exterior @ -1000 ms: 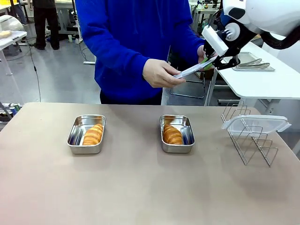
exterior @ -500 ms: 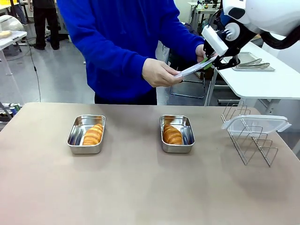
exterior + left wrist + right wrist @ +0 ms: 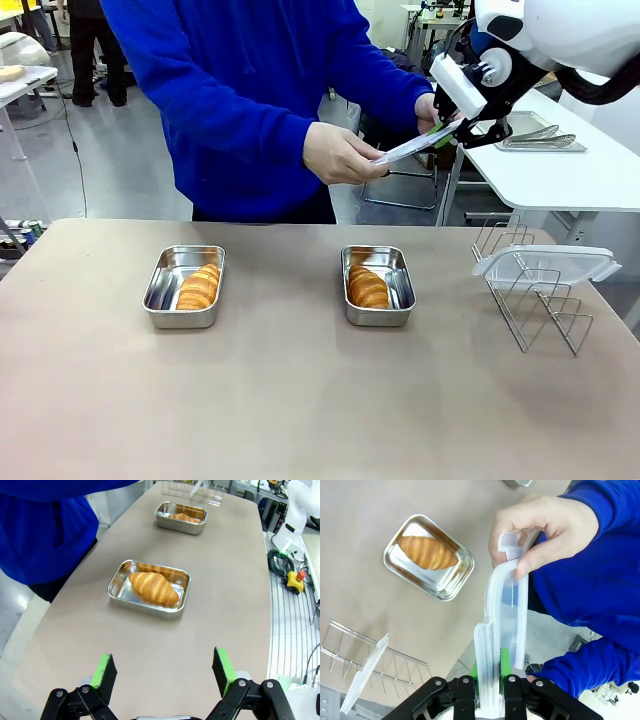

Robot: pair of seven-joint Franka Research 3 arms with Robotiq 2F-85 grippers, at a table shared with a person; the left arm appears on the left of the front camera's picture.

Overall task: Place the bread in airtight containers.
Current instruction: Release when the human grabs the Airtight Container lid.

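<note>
Two steel airtight containers sit open on the table, the left one (image 3: 180,320) and the right one (image 3: 378,318), each with a croissant inside (image 3: 198,287) (image 3: 367,288). High at the back right, my right gripper (image 3: 440,135) is shut on one end of a clear plastic lid (image 3: 410,148). The person's hand (image 3: 340,155) pinches the lid's other end. The right wrist view shows the lid (image 3: 502,620) clamped between my jaws and the hand (image 3: 540,530) on its tab. My left gripper (image 3: 163,672) hangs open above the table, short of the nearer container (image 3: 145,611) and its croissant (image 3: 153,586).
A wire rack (image 3: 535,300) stands at the table's right edge with a second clear lid (image 3: 545,263) standing upright in it. Behind it is a white side table with a metal tray and tongs (image 3: 540,140). The person stands at the far side.
The person's body has leaned a little to the picture's left. The lid, the hand on it and both grippers have stayed where they were.
</note>
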